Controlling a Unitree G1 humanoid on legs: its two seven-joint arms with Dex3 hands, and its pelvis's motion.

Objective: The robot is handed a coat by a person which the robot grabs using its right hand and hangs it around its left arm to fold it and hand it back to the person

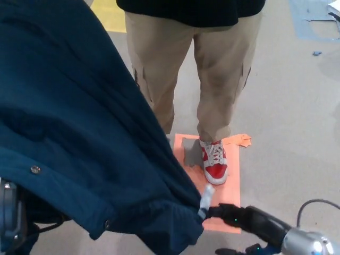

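Observation:
A dark blue coat [79, 133] with metal snaps fills the left half of the head view and drapes down over where my left arm lies; that arm and its hand are hidden beneath it. My right hand [247, 219] comes in from the bottom right. Its black fingers [226, 213] are spread open, with one fingertip at the coat's lower corner, beside a pale zipper tab [206, 197]. The person [212, 79] stands facing me in khaki trousers and a black top, just beyond the coat.
The person's red and white shoe [214, 161] stands on an orange floor mark [231, 183]. A yellow floor mark [111, 13] lies at the top. Part of my torso [8, 215] shows at the bottom left. Grey floor spreads to the right.

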